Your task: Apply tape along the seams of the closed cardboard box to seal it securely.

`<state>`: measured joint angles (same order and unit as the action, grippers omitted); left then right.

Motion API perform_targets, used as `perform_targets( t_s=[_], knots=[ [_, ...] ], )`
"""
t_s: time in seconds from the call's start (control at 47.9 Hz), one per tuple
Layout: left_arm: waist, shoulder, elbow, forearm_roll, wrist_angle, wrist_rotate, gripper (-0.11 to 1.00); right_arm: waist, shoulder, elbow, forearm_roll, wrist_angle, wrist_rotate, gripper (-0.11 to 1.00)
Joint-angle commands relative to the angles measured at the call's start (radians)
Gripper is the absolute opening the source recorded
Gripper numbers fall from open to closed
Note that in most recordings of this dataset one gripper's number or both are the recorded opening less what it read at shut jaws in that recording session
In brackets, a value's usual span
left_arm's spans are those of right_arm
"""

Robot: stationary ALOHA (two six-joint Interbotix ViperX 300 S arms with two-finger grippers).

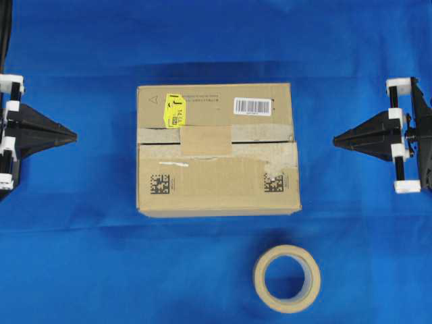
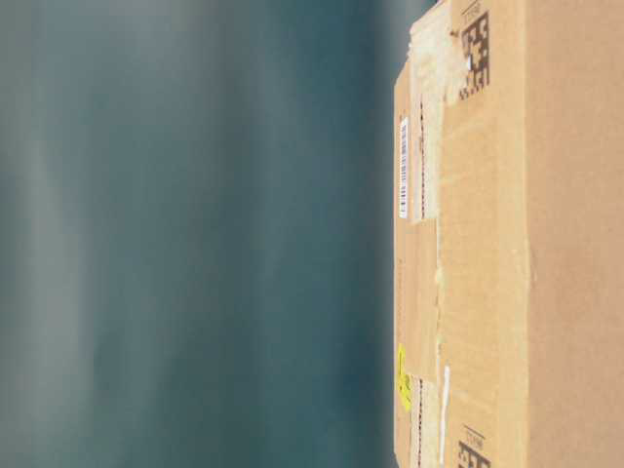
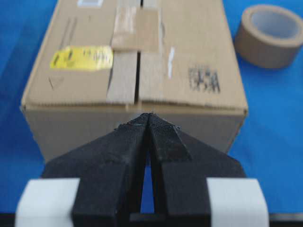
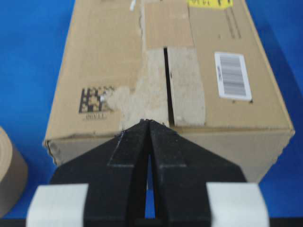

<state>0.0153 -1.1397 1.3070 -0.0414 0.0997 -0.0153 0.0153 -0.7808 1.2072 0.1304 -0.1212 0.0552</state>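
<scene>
Sitting mid-table, cardboard box [image 1: 218, 150], tape roll [image 1: 287, 278] near its front, both jaws closed, empty, well apart from it.

Taped carton sits closed at mid-table

You see the cardboard box [image 1: 217, 150] lying flat and square on the blue surface, flaps shut, a large brown carton bearing a yellow sticker and a white barcode label on its far flap and two black square codes on the near one. The seams [image 1: 263, 142] run as a straight dark gap between the two flaps, edged with pale grey torn residue. The tape [image 1: 206, 141], a short flat tan strip, lies pressed across that gap left of the middle, just beside the sticker.
</scene>
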Motion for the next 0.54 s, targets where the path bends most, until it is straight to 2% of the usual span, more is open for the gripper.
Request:
perform_targets(
  t_s=[0.0,0.521],
  knots=[
    [0.002,0.006,0.002,0.002,-0.002,-0.002,0.00,0.002,0.006,-0.006,-0.002,-0.008,-0.002,-0.01],
    [0.002,0.003,0.014,0.002,-0.003,0.002,0.00,0.002,0.021,-0.006,-0.003,-0.015,0.000,-0.01]
  ],
)
